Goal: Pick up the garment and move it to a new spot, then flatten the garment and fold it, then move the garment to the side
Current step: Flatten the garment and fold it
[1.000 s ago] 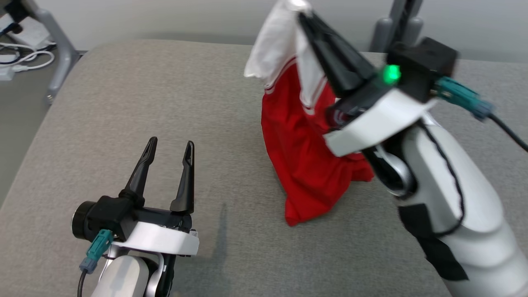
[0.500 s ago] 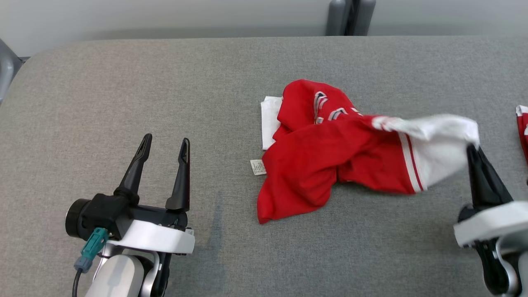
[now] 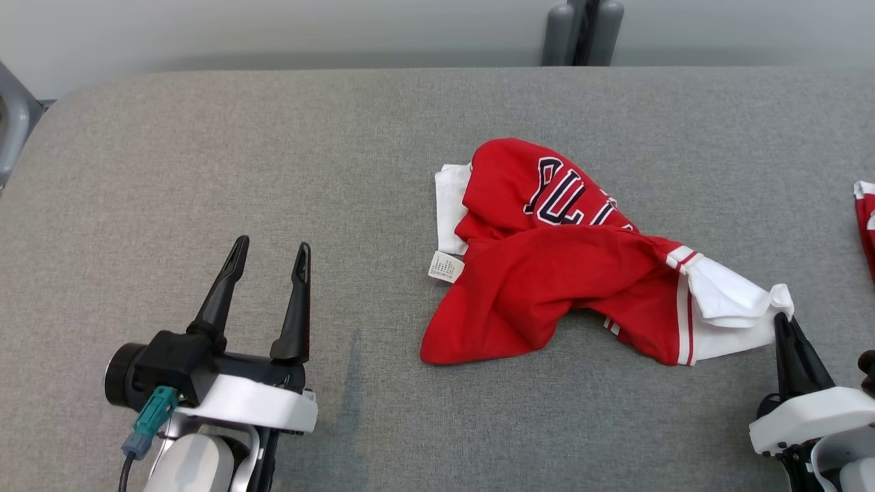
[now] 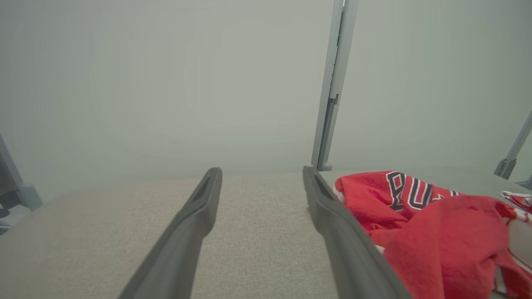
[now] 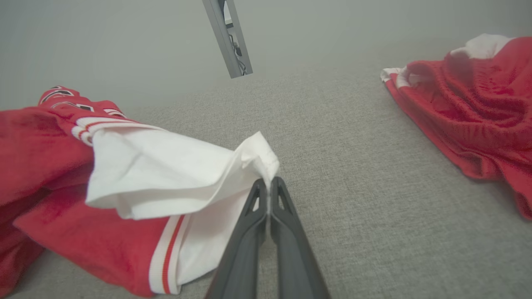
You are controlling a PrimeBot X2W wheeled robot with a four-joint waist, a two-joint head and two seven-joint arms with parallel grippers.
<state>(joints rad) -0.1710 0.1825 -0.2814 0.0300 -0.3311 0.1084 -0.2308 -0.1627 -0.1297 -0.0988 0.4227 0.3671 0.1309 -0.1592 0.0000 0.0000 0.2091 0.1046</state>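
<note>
The garment (image 3: 547, 287), a red shirt with white sleeves, lies crumpled on the grey counter (image 3: 273, 171), a little right of the middle in the head view. It is bunched and twisted, so its outline cannot be read. The dark lettering (image 3: 560, 198) on the upper fold is cut short where red cloth laps over it. A small white label (image 3: 442, 266) sticks out at the left edge of the heap, its print too small to read. One white sleeve (image 3: 724, 307), edged with red stripes, is drawn out to the right.

The right end effector (image 3: 783, 320) is closed tight on the corner of that sleeve. In the right wrist view the two dark fingers meet with only a thin hem of white fabric pinched between their tips. Its arm is mostly cut off by the lower right corner of the head view.

The left end effector (image 3: 271, 244) is held over bare counter at the lower left, well apart from the garment, with its fingers spread wide and nothing between them.

At the right edge a second red cloth (image 3: 865, 219) lies on the counter, cut off by the frame. The right wrist view shows more of it, but not its whole extent. A grey post (image 3: 577, 33) stands behind the counter, its top out of frame
</note>
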